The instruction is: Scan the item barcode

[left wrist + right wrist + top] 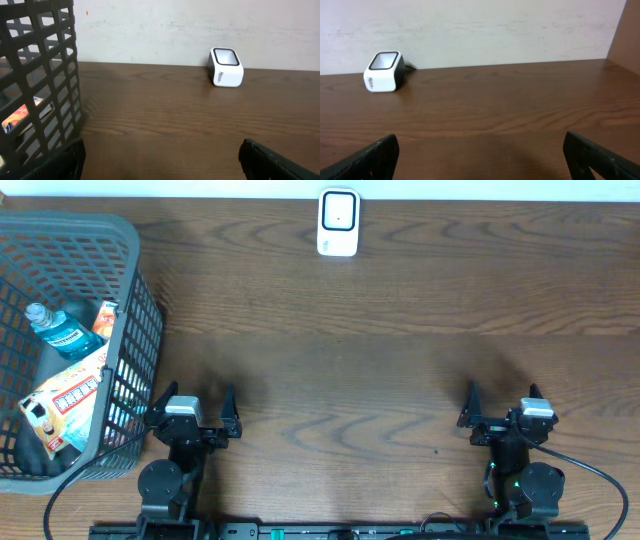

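The white barcode scanner (338,222) stands at the table's far edge; it also shows in the left wrist view as the scanner (226,67) and in the right wrist view as the scanner (383,71). Items lie in the grey basket (140,310) at the left: a blue bottle (58,330), an orange box (104,317) and a white-and-orange packet (65,405). My left gripper (196,398) (161,157) sits open just right of the basket, holding nothing. At the front right my right gripper (503,400) (482,157) is open too, with bare wood between its fingers.
The basket wall (45,75) rises close on the left of the left wrist view. A pale wall runs behind the table's far edge. Black cables trail from both arm bases along the front edge.
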Controlling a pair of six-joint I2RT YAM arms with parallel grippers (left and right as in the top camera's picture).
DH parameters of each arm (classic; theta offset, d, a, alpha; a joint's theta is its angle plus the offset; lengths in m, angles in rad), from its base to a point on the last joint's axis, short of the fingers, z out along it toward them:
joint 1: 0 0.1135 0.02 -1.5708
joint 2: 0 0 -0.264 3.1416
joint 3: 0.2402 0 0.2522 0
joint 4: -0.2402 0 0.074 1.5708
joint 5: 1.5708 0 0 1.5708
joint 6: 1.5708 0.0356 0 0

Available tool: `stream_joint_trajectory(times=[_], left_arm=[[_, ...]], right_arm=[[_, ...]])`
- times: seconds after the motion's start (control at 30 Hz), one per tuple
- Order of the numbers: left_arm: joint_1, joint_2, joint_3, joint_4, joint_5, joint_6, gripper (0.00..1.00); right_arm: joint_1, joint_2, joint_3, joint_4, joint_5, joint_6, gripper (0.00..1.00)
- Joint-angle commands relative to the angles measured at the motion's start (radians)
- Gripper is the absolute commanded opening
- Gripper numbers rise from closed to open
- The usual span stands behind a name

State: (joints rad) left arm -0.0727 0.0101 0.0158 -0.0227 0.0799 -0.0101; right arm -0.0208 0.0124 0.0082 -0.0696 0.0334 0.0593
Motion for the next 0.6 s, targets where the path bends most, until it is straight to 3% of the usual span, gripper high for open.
stream_joint_trajectory(times=[0.0,0.47,0.57], left_arm=[[0.005,-0.006,-0.012,-0.040,0.032,0.010,0.98],[0.005,-0.006,-0.012,-0.040,0.031,0.011,0.98],[0.005,-0.006,-0.012,-0.041,-0.038,0.025,0.98]], right_arm=[[0.009,-0.006,-0.003,-0.002,0.001,-0.005,0.99],[0.009,-0.006,-0.003,-0.002,0.001,-0.005,0.99],[0.009,-0.006,-0.003,-0.002,0.001,-0.005,0.99]])
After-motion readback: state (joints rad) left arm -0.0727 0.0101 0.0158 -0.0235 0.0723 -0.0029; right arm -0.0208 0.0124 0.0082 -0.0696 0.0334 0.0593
